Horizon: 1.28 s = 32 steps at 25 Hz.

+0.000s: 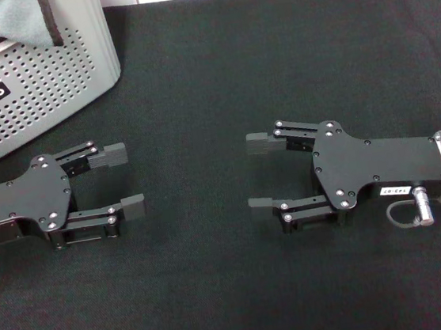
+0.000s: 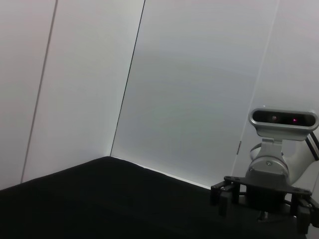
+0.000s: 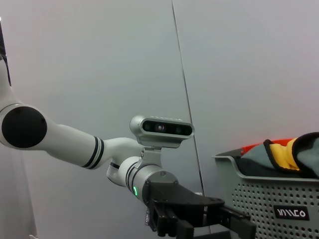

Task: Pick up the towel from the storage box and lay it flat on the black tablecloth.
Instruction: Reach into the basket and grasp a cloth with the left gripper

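Towel (image 1: 9,22) bunched in storage box (image 1: 38,98), far left corner of black tablecloth (image 1: 272,55) — untouched. Left gripper (image 1: 118,178) and right gripper (image 1: 259,170) face each other, fingers open, empty — apparently staged for the reach.

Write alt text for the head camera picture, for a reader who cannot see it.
Two open claws, left claw and right claw, face each other low over the black tablecloth. At the far left stands the storage box, the towel hanging over its rim.

Towel (image 1: 9,22) bunched in storage box (image 1: 37,90)
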Motion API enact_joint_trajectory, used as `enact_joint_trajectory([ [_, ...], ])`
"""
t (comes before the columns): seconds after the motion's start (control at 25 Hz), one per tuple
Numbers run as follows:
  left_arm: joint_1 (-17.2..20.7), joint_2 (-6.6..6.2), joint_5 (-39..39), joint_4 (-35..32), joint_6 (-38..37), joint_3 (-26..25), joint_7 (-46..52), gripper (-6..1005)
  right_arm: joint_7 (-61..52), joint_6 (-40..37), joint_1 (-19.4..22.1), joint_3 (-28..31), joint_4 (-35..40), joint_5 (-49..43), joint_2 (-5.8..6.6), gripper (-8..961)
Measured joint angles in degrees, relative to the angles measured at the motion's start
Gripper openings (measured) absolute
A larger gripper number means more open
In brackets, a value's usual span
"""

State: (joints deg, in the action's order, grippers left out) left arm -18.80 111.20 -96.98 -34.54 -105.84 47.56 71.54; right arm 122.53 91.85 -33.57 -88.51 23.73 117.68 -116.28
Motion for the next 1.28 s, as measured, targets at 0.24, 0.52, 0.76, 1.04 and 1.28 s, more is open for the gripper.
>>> enact_joint_trajectory([
  [0.24, -0.2, 0.01, -0.1, 0.0, 0.1, 0.0, 0.0, 882, 0.0, -0.1, 0.0, 0.0, 0.0, -0.1, 0.0, 830],
  [0.52, -0.5, -0.09, -0.1, 0.0, 0.6, 0.0, 0.1, 881, 0.1, -0.3, -0.1, -0.1, 0.0, -0.2, 0.0, 829],
  [0.76, -0.8, -0.22, -0.2, 0.0, 0.7, 0.0, 0.1, 880, 0.1, -0.5, 0.0, -0.1, 0.0, -0.1, 0.0, 829],
  [1.04, -0.8, -0.16, -0.1, 0.0, 0.9, 0.0, 0.5, 878, 0.2, -0.7, 0.0, -0.1, 0.0, 0.0, 0.0, 829],
  [1.28, -0.8, 1.16, 3.6, -7.0, 0.3, -0.9, 13.4, 877, 1.1, -1.3, 0.0, 0.3, -0.4, 0.0, -0.01, 828],
])
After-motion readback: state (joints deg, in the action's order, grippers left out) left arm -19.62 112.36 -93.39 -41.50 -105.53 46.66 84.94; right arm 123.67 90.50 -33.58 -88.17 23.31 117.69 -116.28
